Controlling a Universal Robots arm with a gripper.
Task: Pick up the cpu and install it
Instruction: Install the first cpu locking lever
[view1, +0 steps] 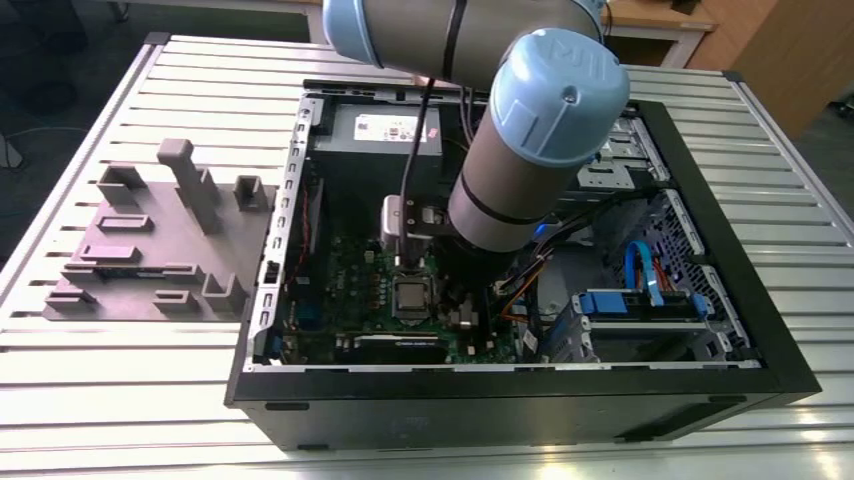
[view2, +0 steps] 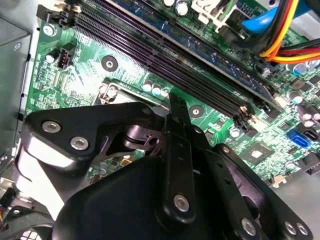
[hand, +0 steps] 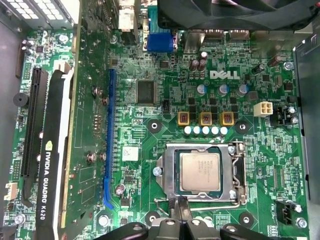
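Silver-grey metal tops the small square cpu (hand: 200, 172), which I see lying flat inside the steel-framed socket (hand: 235, 172) on the green motherboard (hand: 150, 125). My black gripper (hand: 181, 210) sits just beside it, fingers pressed together on nothing. I judge a sideways drift could scrape the socket frame.

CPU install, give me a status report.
Gripper shut, empty, low over the motherboard beside the socket. CPU seated in its socket inside the open PC case. Nothing on top of the chip.
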